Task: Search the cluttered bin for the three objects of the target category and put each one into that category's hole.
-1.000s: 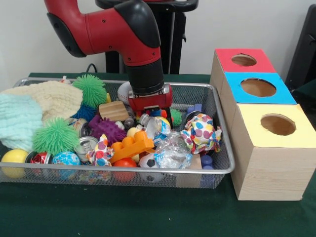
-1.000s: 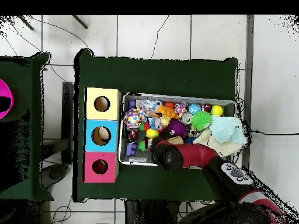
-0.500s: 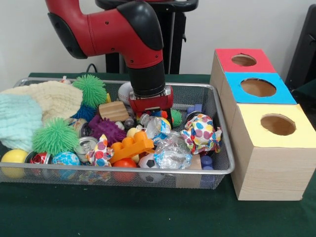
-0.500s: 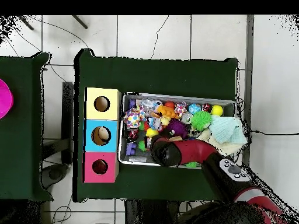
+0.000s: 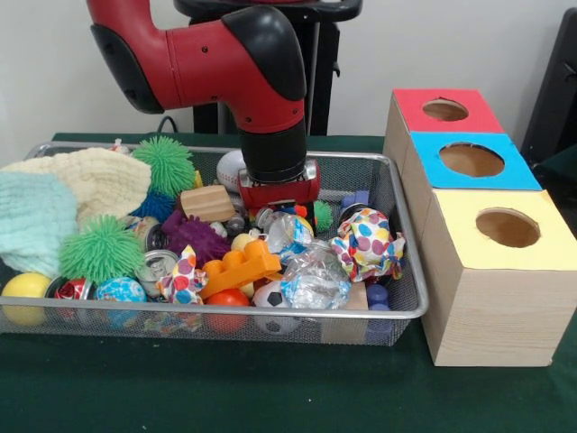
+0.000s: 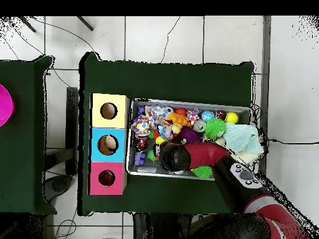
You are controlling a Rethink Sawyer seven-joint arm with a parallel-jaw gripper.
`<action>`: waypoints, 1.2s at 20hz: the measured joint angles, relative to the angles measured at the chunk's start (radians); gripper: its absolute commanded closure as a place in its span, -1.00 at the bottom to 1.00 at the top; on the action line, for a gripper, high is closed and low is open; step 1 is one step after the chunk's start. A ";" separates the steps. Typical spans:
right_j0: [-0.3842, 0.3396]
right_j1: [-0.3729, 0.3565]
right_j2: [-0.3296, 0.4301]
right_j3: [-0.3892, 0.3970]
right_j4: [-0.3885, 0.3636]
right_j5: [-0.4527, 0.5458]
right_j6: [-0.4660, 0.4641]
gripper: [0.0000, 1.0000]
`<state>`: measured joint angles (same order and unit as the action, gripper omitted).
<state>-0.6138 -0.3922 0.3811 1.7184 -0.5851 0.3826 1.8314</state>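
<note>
My arm (image 5: 216, 63) reaches down into the bin (image 5: 397, 194), which stands just beside the box (image 5: 491, 271) with its red, blue and yellow holes. My gripper (image 5: 279, 209) sits low among the clutter behind the orange block (image 5: 239, 268). My fingers are buried; I cannot tell their spread, nor which toy they touch.

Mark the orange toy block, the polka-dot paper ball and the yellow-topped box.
orange toy block (image 5: 242, 268), front view, on its studded top face
polka-dot paper ball (image 5: 364, 242), front view, on its crumpled front
yellow-topped box (image 5: 462, 218), front view, on bare yellow beside the hole
</note>
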 measured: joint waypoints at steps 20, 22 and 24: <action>0.037 0.009 0.006 -0.078 -0.001 0.144 0.000 -1.00; 0.045 0.008 -0.005 -0.077 0.000 0.129 0.000 -1.00; 0.071 0.002 -0.035 -0.072 0.002 0.095 0.000 -1.00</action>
<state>-0.5425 -0.3907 0.3465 1.6466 -0.5829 0.4773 1.8314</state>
